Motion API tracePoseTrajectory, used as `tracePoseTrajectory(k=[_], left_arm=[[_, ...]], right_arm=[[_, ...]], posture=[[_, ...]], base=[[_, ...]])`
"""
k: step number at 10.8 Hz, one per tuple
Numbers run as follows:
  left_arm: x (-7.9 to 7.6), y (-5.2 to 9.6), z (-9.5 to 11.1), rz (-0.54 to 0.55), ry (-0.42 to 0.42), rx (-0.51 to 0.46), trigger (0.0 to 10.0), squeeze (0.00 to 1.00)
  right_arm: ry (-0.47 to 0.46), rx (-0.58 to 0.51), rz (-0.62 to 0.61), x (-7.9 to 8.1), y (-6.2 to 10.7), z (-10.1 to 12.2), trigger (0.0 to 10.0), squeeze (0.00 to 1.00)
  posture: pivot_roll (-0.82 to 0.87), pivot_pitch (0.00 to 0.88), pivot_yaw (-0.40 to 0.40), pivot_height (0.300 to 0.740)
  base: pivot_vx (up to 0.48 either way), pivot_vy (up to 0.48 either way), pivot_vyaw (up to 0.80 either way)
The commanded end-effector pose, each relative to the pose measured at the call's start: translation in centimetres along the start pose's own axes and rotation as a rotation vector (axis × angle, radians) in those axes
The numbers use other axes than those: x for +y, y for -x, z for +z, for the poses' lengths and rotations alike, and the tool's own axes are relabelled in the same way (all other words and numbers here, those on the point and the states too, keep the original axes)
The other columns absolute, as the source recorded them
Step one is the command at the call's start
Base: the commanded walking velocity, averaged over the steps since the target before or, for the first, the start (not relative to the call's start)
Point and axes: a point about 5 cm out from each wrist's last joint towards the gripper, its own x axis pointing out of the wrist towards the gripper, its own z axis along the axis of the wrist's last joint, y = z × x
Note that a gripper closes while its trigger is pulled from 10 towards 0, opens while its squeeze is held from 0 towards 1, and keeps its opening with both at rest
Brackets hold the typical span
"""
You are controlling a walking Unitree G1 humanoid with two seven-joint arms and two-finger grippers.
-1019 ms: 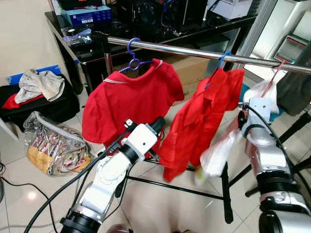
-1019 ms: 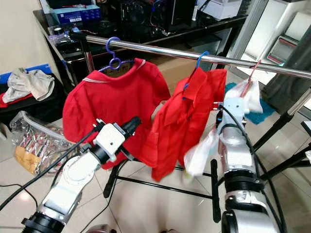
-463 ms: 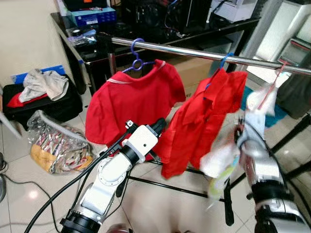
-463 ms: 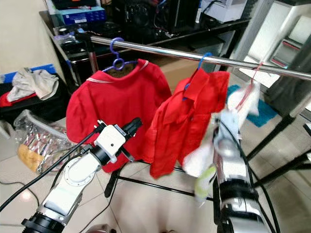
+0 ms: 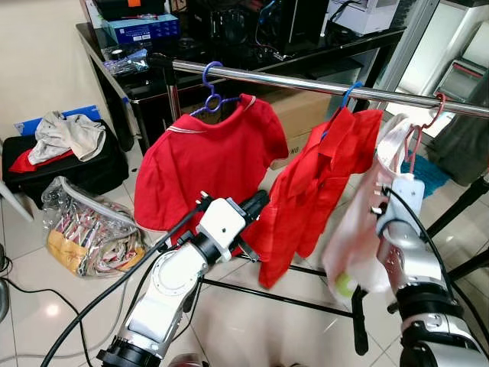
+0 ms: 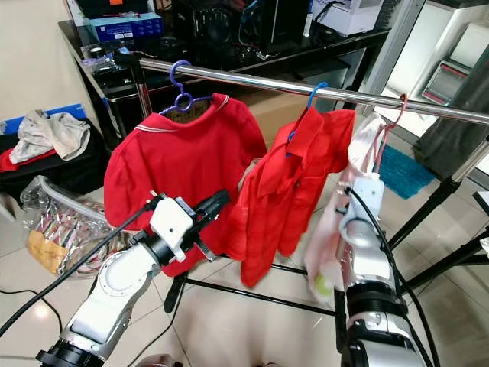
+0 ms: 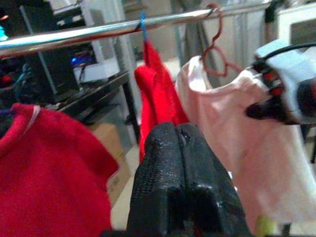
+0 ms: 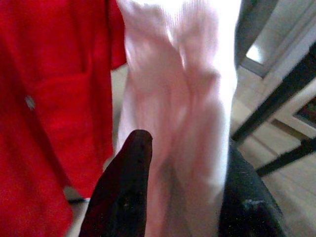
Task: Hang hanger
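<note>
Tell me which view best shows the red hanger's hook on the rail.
The left wrist view: the red hanger hooks over the rail unobstructed. Both eye views show it smaller at the rail's right. The right wrist view shows its pale garment.

Horizontal chrome clothes rail (image 5: 306,82): purple plastic hanger (image 5: 212,95) bearing red T-shirt (image 5: 210,160); blue hanger (image 5: 351,92) bearing red shirt (image 5: 321,183); red hanger (image 5: 429,122) bearing pale, apparently pinkish garment (image 5: 365,222).

- One metal rail (image 5: 306,82).
- Three hangers: purple (image 5: 212,90), blue (image 5: 350,93), red (image 5: 425,126).
- Two red shirts (image 5: 206,164) (image 5: 321,191).
- One pale pink garment (image 5: 359,237).
</note>
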Motion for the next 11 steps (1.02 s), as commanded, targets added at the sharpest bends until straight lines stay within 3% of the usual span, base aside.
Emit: tracePoseTrajectory(k=[1,5,11], left_arm=[[-0.3,0.3,-0.2,-0.042,-0.04,0.001,10.0,0.0],[1.0,1.2,-1.4,-0.066,-0.115,0.065,10.0,0.0],[0.2,0.9,-1.9,-0.054,-0.121,0.069,10.0,0.0]], right_arm=[[-0.003,-0.048,0.018,0.4,0.0,1.0,0.0,0.0],[-0.009,-0.084,0.044,0.8,0.1,1.5,0.0,0.0],[-0.006,-0.125,0.036,0.7,0.1,2.1,0.0,0.0]], posture=[[0.2,0.006,-0.035,0.74],[0.21,0.005,-0.043,0.74],[0.21,0.003,-0.047,0.74]], base=[[0.0,0.0,0.0],[0.0,0.0,0.0],[0.0,0.0,0.0]])
